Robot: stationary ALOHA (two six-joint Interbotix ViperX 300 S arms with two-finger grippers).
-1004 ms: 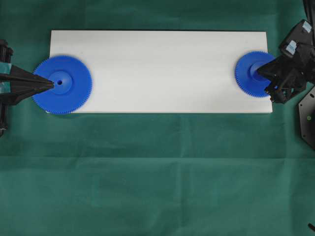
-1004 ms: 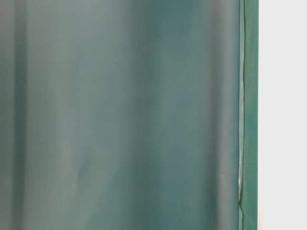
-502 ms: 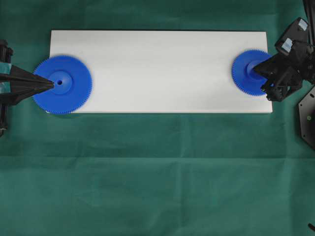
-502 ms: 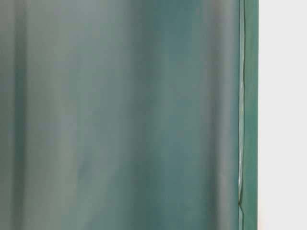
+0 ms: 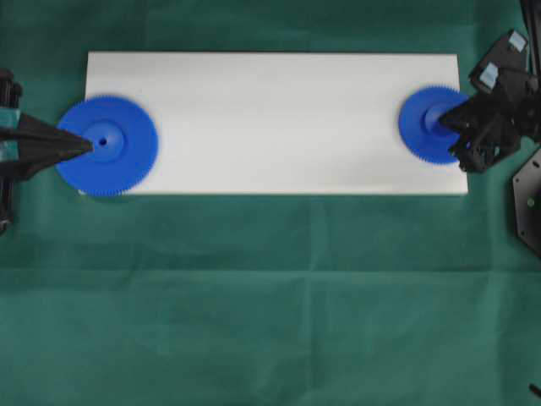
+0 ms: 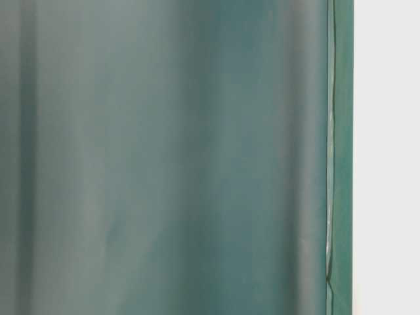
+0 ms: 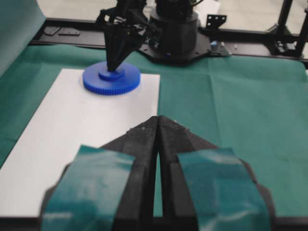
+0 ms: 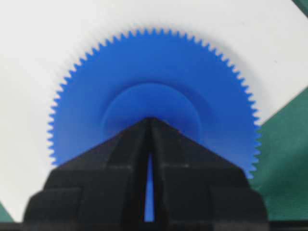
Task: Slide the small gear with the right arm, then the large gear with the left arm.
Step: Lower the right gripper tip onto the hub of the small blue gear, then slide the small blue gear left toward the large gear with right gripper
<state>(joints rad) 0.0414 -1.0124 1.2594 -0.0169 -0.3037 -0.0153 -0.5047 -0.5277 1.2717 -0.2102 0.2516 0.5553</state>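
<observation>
The small gear (image 5: 427, 127) lies at the right end of the white board (image 5: 279, 118). My right gripper (image 5: 444, 121) is part open, and its pointed tip rests on the gear's raised hub. In the right wrist view the tip (image 8: 149, 119) sits at the hub's centre on the small gear (image 8: 154, 72). The large gear (image 5: 118, 148) lies at the board's left end, overhanging its left edge. My left gripper (image 5: 90, 145) is shut, with its tip high above the table. The left wrist view has the shut left gripper (image 7: 158, 118) near and the small gear (image 7: 120, 82) far.
Green cloth (image 5: 270, 296) covers the table around the board. A black bracket (image 5: 528, 199) lies at the right edge beside the right arm. The board's middle (image 7: 72, 130) stretches bare between the two gears. A green curtain (image 6: 164, 157) hangs in the table-level view.
The right gripper has pushed the small gear a little to the left and toward the board's far edge. The left gripper and the large gear have stayed put.
</observation>
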